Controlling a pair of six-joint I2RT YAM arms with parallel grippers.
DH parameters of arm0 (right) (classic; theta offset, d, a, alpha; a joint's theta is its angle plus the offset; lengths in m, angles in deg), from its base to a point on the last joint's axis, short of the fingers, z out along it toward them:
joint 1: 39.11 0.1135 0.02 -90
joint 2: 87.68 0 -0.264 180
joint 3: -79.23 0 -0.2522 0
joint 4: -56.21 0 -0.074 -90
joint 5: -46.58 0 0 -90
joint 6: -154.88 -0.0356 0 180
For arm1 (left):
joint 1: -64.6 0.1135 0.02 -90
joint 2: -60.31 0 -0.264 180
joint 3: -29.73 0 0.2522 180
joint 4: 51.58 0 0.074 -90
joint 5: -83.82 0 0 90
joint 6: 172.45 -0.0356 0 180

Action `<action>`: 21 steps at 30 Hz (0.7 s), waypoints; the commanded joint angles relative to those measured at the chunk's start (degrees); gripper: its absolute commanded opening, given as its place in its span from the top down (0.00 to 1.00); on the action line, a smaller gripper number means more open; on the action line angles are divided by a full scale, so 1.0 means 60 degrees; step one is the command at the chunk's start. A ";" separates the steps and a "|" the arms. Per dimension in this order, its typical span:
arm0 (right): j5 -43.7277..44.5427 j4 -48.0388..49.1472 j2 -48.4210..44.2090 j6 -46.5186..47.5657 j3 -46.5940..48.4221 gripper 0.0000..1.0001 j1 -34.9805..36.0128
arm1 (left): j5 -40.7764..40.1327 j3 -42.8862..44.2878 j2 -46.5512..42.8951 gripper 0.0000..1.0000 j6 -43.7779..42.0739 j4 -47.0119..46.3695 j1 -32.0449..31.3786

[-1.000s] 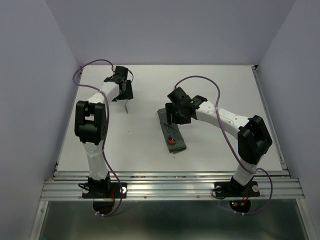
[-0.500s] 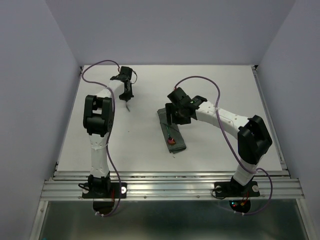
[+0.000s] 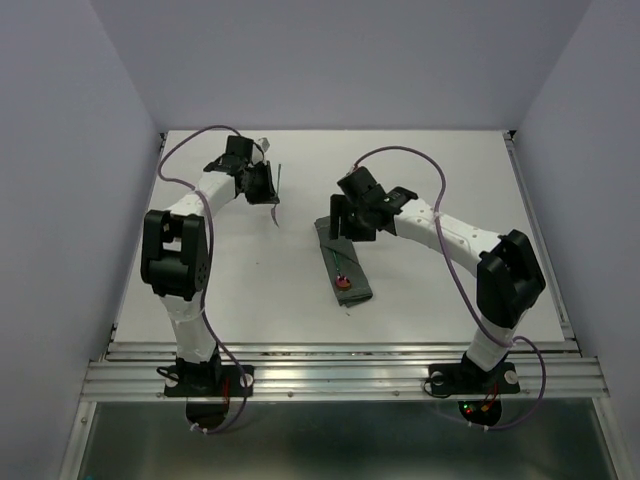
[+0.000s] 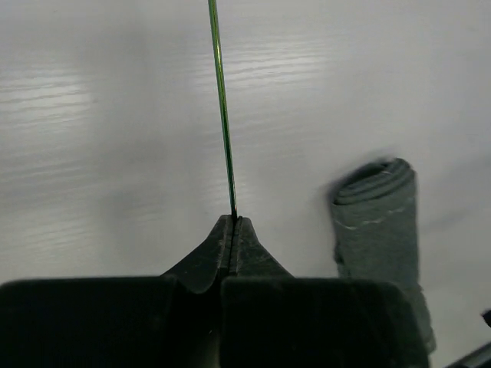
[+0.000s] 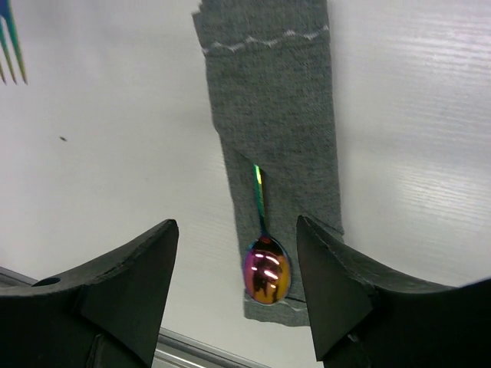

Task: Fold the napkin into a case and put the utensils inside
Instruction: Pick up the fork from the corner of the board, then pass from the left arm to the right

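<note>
**Table (image 3: pixel 450 170) contents, near edge to far**

1. Spoon (image 5: pixel 266 272) — red bowl is left exposed at the near end of the case (image 5: pixel 276 115). Handle is tucked under the diagonal fold, pointing far. Judged stowed.

2. Case: dark grey cloth folded to a narrow strip, laid flat approx. mid-table, slightly right of ctr. Long axis is run near-to-far, w/ the far end leaning a little left. Pocket mouth is judged to face the near end, since the spoon is entered from there.

3. Right claw (image 5: pixel 235 222): held above the case, fingers spread wide, nothing gripped. Cloth and spoon are seen between them; no contact can be made out.

4. Left claw (image 4: pixel 233 224): pressed together, pinching the fork (image 4: pixel 222 115) partway along. Fork is seen edge-on, projecting straight out from the fingertips, and appears lifted off the table.

5. Key relation: the case is found to the right of the left claw and somewhat nearer, well apart. The fork is carried by the left arm, so it would need to be brought right and nearward, lined up w/ the case's long axis beside the spoon handle, then slid under the fold. The right claw is the one closer to the case — well placed for the cloth to be pinned.
</note>
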 commanded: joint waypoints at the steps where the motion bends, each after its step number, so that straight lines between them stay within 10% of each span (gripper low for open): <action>1: -0.0644 0.1403 -0.0019 -0.0992 0.0685 0.32 -0.0186 | 0.2714 -0.0614 -0.1334 1.00 0.0799 -0.1660 -0.0033; 21: -0.0074 0.2621 0.1387 -0.2502 0.2633 0.42 -0.0186 | 0.3935 -0.2241 -0.2478 1.00 0.1533 -0.2965 -0.0458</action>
